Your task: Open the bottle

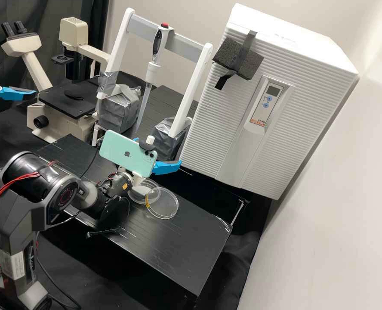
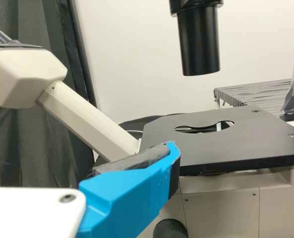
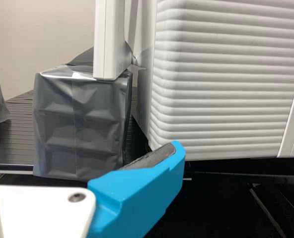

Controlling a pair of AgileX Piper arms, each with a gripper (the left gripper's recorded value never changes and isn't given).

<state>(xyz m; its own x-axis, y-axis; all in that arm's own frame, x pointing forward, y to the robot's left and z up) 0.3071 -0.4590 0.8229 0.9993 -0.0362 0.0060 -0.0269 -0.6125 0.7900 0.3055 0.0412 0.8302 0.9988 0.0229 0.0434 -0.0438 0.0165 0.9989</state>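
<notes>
At the black bench (image 1: 191, 245), we see the right gripper (image 1: 156, 151) hanging low over the dark platform. Its blue fingers (image 1: 167, 167) are spread wide and clasp nothing we can make out. Between them in the high view pokes the white knob of the mount that holds a mint-green phone (image 1: 124, 151) fixed to the wrist. We see nothing that touches either finger. Two clear petri dishes (image 1: 158, 203) lie just beside that arm. Well apart from it, the left gripper (image 1: 15, 78) hovers beside the microscope (image 1: 53, 113), fingers likewise parted and empty. A ribbed white cabinet (image 1: 260, 107) stands behind.
</notes>
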